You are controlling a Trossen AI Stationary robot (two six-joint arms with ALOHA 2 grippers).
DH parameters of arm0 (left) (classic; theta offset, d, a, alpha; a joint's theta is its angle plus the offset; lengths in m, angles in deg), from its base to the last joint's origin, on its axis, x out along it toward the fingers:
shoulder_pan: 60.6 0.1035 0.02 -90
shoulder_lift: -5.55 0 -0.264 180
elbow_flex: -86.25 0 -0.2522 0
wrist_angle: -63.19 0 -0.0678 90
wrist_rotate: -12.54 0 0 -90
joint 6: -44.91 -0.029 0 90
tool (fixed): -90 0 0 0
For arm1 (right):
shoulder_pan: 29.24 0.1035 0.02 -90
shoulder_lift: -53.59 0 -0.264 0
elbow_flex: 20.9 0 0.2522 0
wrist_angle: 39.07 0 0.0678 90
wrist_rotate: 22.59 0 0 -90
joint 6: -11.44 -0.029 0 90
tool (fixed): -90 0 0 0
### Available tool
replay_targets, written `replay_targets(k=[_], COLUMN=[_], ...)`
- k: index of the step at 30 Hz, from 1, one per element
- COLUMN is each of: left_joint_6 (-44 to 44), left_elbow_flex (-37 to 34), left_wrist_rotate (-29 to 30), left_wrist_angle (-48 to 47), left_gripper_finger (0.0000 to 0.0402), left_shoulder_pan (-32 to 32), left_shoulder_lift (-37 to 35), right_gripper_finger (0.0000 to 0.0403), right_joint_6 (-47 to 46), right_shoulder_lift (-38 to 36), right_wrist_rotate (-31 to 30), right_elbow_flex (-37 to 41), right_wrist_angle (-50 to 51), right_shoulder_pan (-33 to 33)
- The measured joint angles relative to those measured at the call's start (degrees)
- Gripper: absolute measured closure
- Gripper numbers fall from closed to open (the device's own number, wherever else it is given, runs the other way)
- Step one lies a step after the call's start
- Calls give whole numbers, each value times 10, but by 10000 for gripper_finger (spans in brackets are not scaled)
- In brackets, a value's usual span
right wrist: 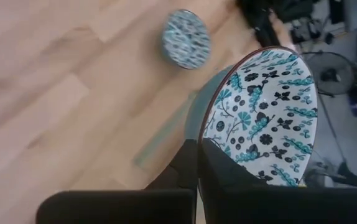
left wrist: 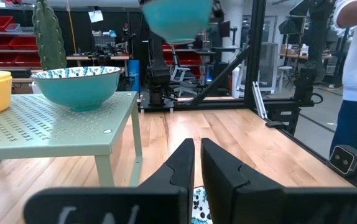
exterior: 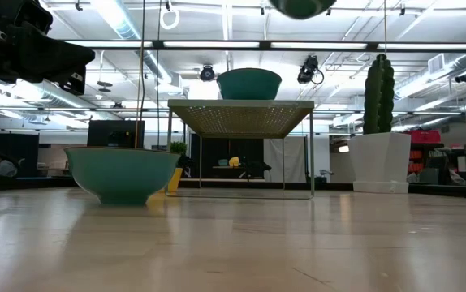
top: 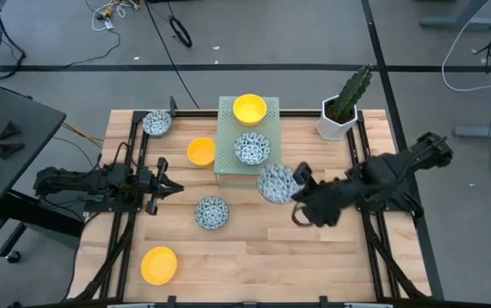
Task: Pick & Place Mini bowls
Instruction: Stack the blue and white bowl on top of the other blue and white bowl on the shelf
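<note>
The wooden bench (top: 254,248) carries a green perforated stand (top: 228,162) with a yellow bowl (top: 250,109) and a patterned bowl (top: 251,148) on top. The right hand (top: 300,181) is clamped on the rim of another patterned bowl (top: 275,183), held in the air at the stand's near right corner. The left hand (top: 175,188), fingers nearly together and holding nothing, waits at the bench's left.
</note>
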Motion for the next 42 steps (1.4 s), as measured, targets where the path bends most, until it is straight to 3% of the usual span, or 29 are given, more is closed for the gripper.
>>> replay_targets(k=[13, 20, 32, 42], left_joint_6=[0, 0, 0, 0], left_elbow_flex=[0, 0, 0, 0], left_wrist_rotate=[0, 0, 0, 0], left_wrist_angle=[0, 0, 0, 0], left_gripper_finger=[367, 367, 367, 367], left_shoulder_pan=[0, 0, 0, 0], left_shoulder_lift=[0, 0, 0, 0], right_gripper_finger=[403, 403, 403, 403], right_joint_6=[119, 111, 86, 106], right_shoulder_lift=[0, 4, 82, 120], right_wrist_rotate=[0, 0, 10, 36], right_elbow_flex=[0, -9, -128, -130], right_wrist_angle=[-50, -56, 7, 12], right_shoulder_pan=[-139, -166, -211, -231])
